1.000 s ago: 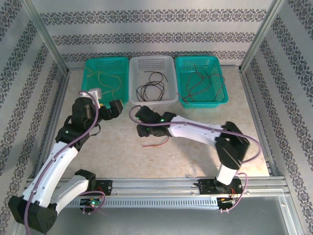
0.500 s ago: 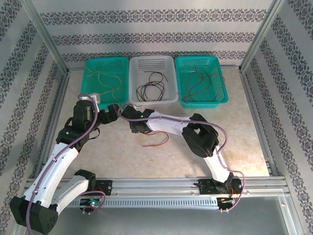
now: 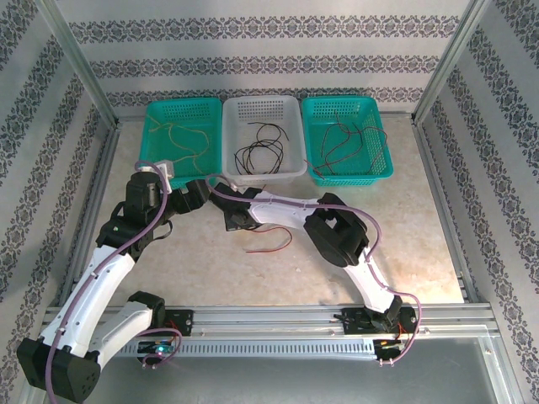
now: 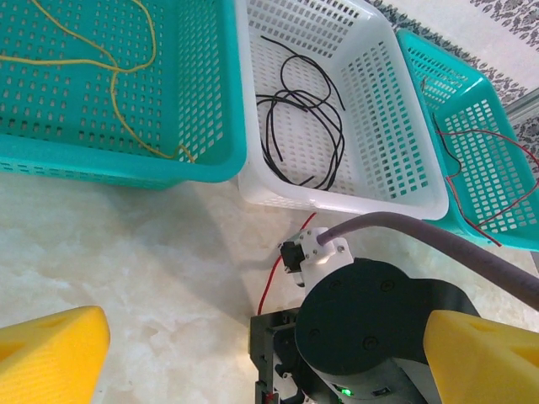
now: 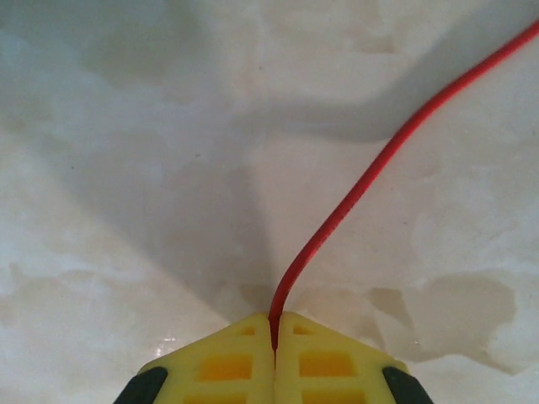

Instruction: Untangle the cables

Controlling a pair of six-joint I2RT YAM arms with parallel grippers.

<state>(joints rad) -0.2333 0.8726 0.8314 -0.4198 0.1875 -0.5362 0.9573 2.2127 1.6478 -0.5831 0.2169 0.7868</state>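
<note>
Red thin cable (image 5: 354, 198), smooth and round, clamped in right pincer (image 5: 274, 337), yellow blocky jaws pressed together; curving ahead-right over glossy marbled table (image 5: 126, 168). Left pincer (image 4: 265, 345) spread wide; ahead of it, perforated white plastic basket (image 4: 396, 160) holding curly black cables (image 4: 295, 95).

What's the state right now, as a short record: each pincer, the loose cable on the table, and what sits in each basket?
left pincer: open, holding nothing, above the table in front of the baskets
right pincer: shut on the red cable, low at the tabletop
red cable: lies on the table in front of the white basket, running out from between the right pincer's closed fingers
left teal basket: yellow cable
white basket: black cables
right teal basket: red and dark cables
</note>
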